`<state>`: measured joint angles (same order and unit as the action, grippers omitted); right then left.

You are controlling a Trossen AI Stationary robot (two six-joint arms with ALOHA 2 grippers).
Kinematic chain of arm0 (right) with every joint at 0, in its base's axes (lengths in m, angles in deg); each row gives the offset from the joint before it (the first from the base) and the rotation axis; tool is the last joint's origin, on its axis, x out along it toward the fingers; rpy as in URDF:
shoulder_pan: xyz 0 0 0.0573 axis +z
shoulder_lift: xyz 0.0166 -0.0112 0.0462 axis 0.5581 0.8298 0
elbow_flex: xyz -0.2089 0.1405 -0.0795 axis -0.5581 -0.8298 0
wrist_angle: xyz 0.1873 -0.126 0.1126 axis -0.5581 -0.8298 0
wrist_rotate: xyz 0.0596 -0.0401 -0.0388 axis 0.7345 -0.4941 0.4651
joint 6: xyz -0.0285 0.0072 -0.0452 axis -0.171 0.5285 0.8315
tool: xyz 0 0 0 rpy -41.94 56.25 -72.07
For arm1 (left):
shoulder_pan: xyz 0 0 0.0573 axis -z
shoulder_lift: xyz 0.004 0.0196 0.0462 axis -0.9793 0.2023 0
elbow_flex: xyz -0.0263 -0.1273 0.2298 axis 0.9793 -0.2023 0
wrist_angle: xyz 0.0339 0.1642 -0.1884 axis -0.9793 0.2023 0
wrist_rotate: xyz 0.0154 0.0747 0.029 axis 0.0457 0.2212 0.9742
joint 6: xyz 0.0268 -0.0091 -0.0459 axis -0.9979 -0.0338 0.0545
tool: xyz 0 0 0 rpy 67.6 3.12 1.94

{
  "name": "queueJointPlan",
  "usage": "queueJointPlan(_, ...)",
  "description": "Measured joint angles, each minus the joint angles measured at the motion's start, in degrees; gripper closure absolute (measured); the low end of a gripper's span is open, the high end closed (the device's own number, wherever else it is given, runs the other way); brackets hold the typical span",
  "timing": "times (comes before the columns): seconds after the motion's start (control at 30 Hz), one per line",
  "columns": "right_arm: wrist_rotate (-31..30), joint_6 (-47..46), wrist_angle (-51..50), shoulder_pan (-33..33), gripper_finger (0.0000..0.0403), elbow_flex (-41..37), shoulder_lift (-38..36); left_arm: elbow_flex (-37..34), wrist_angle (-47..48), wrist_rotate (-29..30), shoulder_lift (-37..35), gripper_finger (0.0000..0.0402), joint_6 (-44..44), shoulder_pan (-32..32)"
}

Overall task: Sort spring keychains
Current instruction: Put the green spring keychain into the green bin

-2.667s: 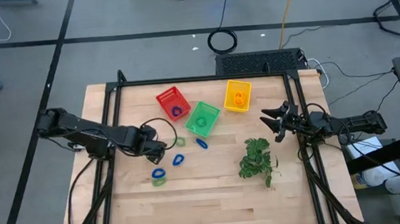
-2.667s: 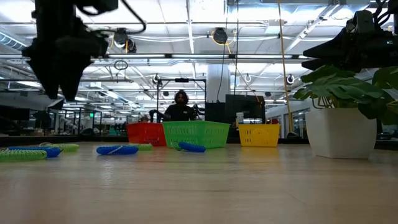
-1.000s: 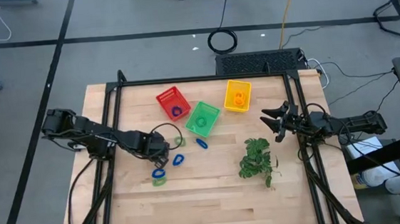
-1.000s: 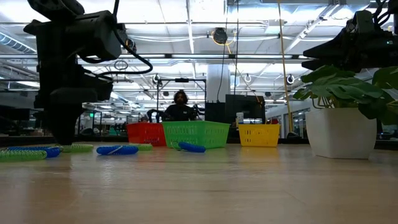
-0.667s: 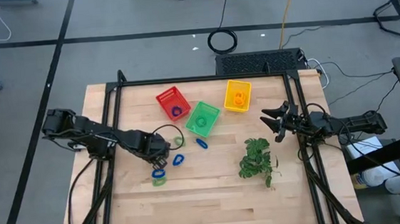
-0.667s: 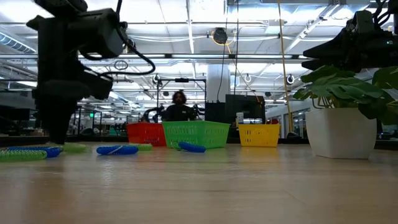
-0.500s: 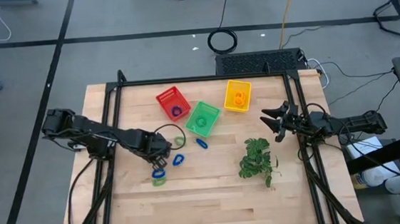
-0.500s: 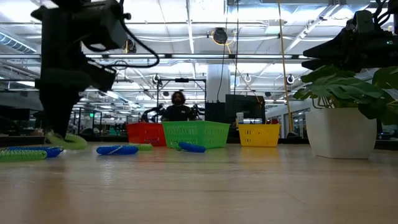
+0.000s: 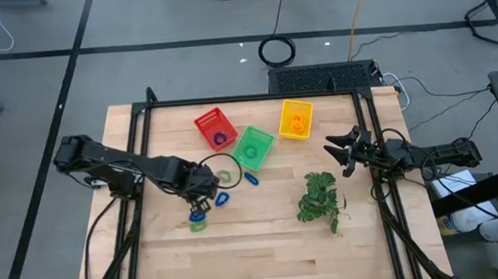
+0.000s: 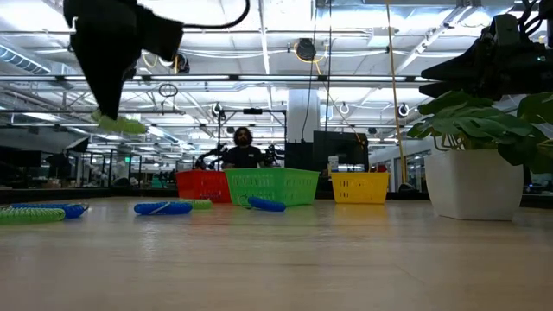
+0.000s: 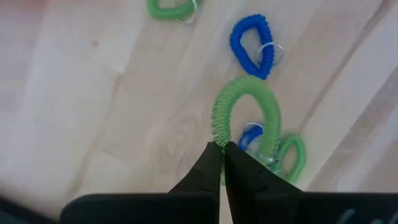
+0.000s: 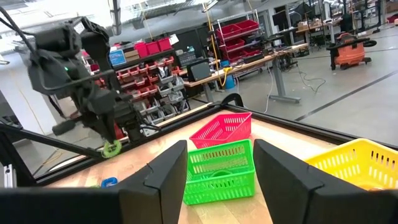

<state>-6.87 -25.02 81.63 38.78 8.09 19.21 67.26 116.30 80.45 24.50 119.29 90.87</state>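
Observation:
My left gripper [image 9: 202, 195] hangs over the table's left middle, shut on a green spring keychain [image 11: 245, 109], which also shows in the low view [image 10: 121, 125]. Below it on the wood lie a blue keychain [image 11: 254, 45], another green one [image 11: 169, 7], and a blue and a green one together [image 9: 198, 220]. One more blue keychain [image 9: 251, 178] lies by the green basket [image 9: 252, 146]. The red basket [image 9: 215, 129] holds a blue one, the yellow basket [image 9: 295, 119] an orange one. My right gripper [image 9: 339, 150] waits open at the table's right edge. My left gripper pinches the green keychain's coil at one spot on the loop [image 11: 217, 138] between its two fingertips. The fingers come from above, pointing down. The loop juts out sideways from the fingertips [image 10: 108, 111], lifted well clear of the table.
A leafy green plant in a white pot stands at the right middle, close to the right gripper. The three baskets stand in a row across the far middle. The nearest part of the table is bare wood. A person [image 10: 244, 149] sits beyond the far edge.
My left gripper has risen from the tabletop with the green keychain, rolling its wrist and drifting a little toward the table's right edge. The keychain, which lay on the wood beside the others, now hangs lifted clear. The other keychains have stayed put.

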Motion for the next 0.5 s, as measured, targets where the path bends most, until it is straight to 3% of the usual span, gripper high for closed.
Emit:
queueJointPlan(0.13,0.0,0.0,0.0,0.0,0.023,0.0,0.0,7.5,6.8,1.6,2.8,0.0397,-1.8,0.4)
queueJointPlan(0.5,0.0,0.0,0.0,0.0,0.0231,0.0,0.0,26.7,14.5,1.6,13.8,0.0397,-9.3,0.4)
